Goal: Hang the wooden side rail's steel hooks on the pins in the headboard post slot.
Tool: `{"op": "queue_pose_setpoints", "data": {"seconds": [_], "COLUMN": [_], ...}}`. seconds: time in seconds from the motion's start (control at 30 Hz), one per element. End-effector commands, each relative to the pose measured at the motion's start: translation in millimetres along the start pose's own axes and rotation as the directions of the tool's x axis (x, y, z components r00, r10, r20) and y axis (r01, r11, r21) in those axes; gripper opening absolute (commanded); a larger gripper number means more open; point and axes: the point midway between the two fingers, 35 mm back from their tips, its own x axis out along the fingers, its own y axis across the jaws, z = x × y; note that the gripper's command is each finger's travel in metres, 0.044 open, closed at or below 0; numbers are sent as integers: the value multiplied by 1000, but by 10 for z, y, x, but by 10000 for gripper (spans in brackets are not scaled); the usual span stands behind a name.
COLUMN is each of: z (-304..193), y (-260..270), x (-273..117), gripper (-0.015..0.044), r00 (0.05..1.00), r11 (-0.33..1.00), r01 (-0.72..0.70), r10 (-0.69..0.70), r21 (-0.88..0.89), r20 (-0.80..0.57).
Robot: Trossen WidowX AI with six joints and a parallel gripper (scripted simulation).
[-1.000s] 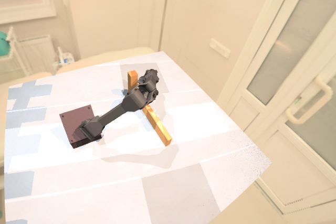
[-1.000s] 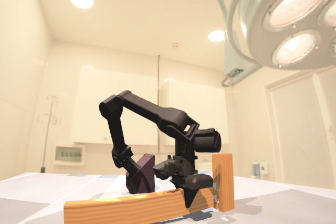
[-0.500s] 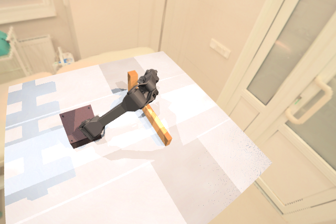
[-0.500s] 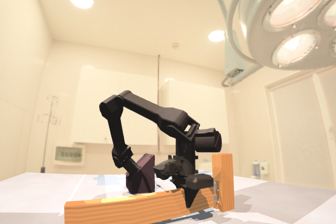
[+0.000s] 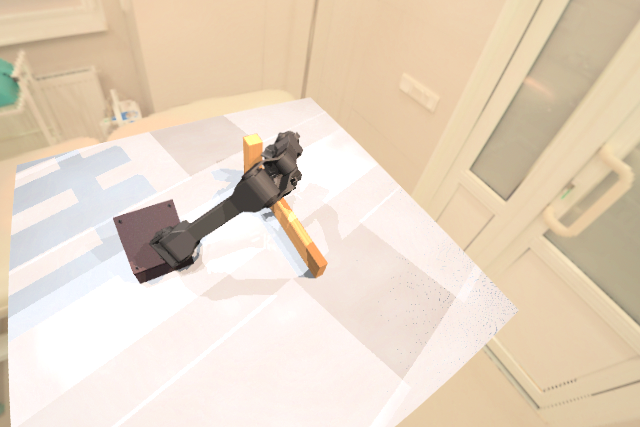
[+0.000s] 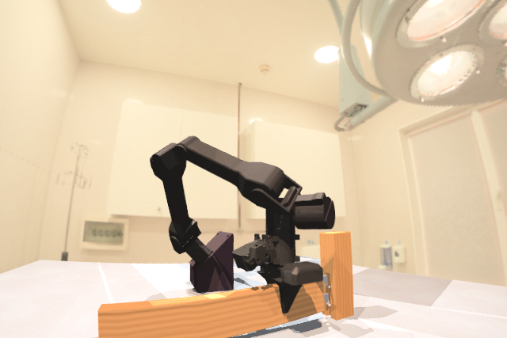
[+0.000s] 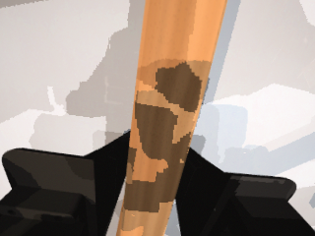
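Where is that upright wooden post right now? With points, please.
In the exterior view, the post (image 5: 252, 147) (image 6: 341, 275) stands on the table right of the gripper (image 6: 285, 310), beside the hooked end of the rail (image 5: 294, 228) (image 6: 184, 311) (image 7: 179, 34).

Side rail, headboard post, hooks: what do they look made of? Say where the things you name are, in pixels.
Side rail (image 5: 293, 226) (image 6: 184, 311) (image 7: 179, 34) and headboard post (image 5: 252, 153) (image 6: 341, 272): wood, probably smooth-finished, given their orange-brown grain. Hooks (image 6: 326, 298): likely bare steel, pale silvery grey, though small in view.
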Motion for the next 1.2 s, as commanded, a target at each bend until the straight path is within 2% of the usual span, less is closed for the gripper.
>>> {"op": "queue_pose_setpoints", "data": {"seconds": [0.0,1.17], "z": [-42,-75], "y": [-6,-15], "x": [-30,-41], "gripper": [0,0], "r00": [1000,1000], "r11": [1000,1000], "r01": [-10,-10], "r10": [10,10], "r21": [-4,-4], "r20": [-4,-5]}}
